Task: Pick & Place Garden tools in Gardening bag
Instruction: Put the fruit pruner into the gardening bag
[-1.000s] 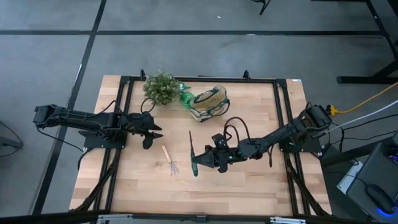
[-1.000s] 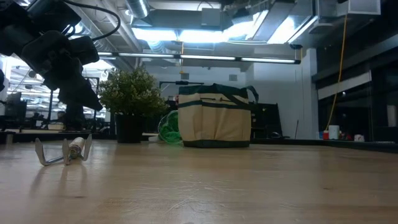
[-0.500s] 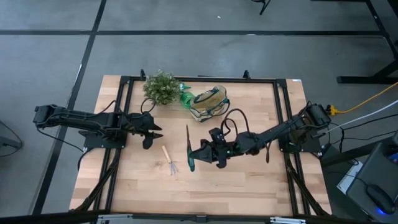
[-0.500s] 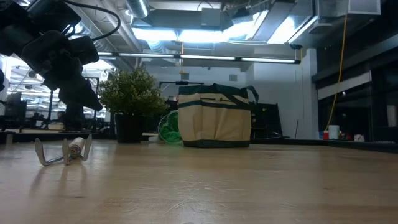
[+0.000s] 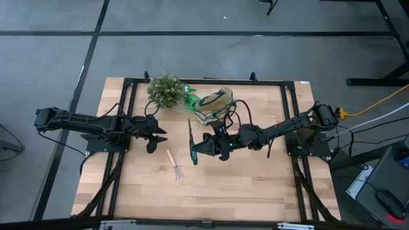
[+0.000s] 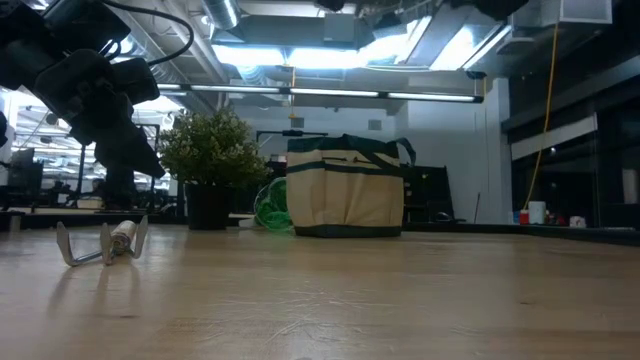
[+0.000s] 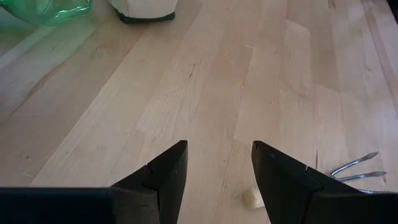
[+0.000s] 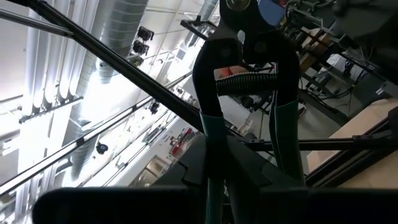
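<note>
Wooden surface seen from above: the right gripper [image 5: 199,147] hangs mid-surface, fingers clamped on the pruning shears [image 5: 190,142], just short of the gardening bag [image 5: 214,106] at the far edge beside a potted plant [image 5: 165,89]. A mini rake [image 5: 174,165] lies nearer the front. The left gripper [image 5: 161,135] waits toward the left edge. Its wrist view shows fingers [image 7: 165,171] partly open. The right wrist view shows the shears' handles [image 8: 245,93] pinched.
</note>
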